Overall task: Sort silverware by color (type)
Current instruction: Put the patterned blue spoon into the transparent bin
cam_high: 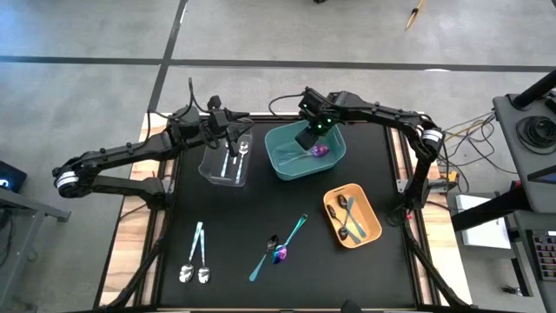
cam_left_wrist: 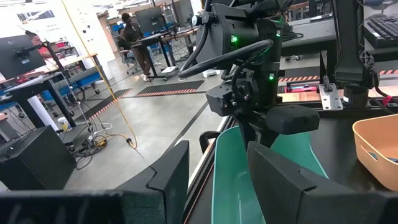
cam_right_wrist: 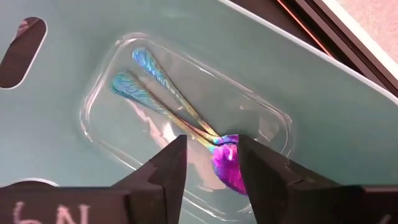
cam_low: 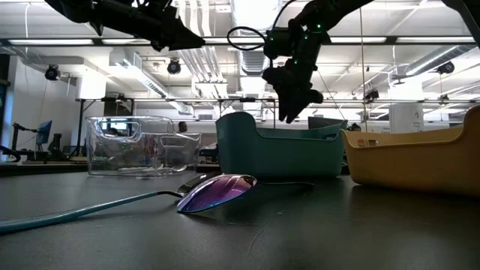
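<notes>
My right gripper (cam_high: 306, 139) hangs open over the teal bin (cam_high: 271, 139), fingers slanting down. Below the fingers, two iridescent purple-blue spoons (cam_right_wrist: 180, 115) lie side by side on the bin's floor, with a purple bowl (cam_right_wrist: 227, 169) showing between the fingertips. My left gripper (cam_high: 233, 132) stands open and level above the far end of the clear bin (cam_high: 213, 169), with nothing between its fingers. Silver spoons (cam_high: 236, 156) lie in the clear bin. Dark spoons (cam_high: 347, 216) lie in the orange bin (cam_high: 369, 209).
On the black mat, two silver spoons (cam_high: 195, 261) lie near the front left. An iridescent spoon (cam_high: 280, 254) and a long teal-handled utensil (cam_high: 294, 233) lie near the front middle. In the low view the iridescent spoon (cam_low: 217, 191) lies in front of the bins.
</notes>
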You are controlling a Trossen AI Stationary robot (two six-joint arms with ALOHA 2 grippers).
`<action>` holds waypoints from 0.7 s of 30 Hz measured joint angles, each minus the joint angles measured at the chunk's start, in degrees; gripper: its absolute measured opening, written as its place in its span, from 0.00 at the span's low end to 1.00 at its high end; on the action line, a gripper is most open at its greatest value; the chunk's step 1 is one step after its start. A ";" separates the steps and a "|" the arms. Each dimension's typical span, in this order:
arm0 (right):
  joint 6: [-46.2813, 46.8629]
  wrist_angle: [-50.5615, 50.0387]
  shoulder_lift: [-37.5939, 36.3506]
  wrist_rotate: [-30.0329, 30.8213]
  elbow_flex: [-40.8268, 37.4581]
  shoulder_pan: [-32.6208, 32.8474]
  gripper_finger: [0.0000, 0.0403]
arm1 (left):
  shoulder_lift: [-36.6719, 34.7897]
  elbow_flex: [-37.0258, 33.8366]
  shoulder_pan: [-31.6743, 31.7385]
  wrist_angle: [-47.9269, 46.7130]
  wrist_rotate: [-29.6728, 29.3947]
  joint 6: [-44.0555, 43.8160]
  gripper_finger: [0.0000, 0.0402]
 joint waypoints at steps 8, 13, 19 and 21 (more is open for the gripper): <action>-0.08 0.14 -0.42 -0.11 -0.02 0.00 0.38 | 0.00 0.00 0.00 -0.23 0.01 -1.02 0.36; -0.87 0.14 -1.31 0.01 -0.02 0.27 0.36 | 0.02 0.00 -0.11 -2.72 0.03 -4.23 0.36; -3.07 1.80 -3.77 0.12 -0.02 2.91 0.33 | 0.02 -0.02 -1.46 -6.73 -0.03 -9.83 0.36; -3.67 3.14 -4.75 1.58 -0.02 4.49 0.32 | 0.00 -0.02 -2.77 -8.19 -0.03 -11.58 0.36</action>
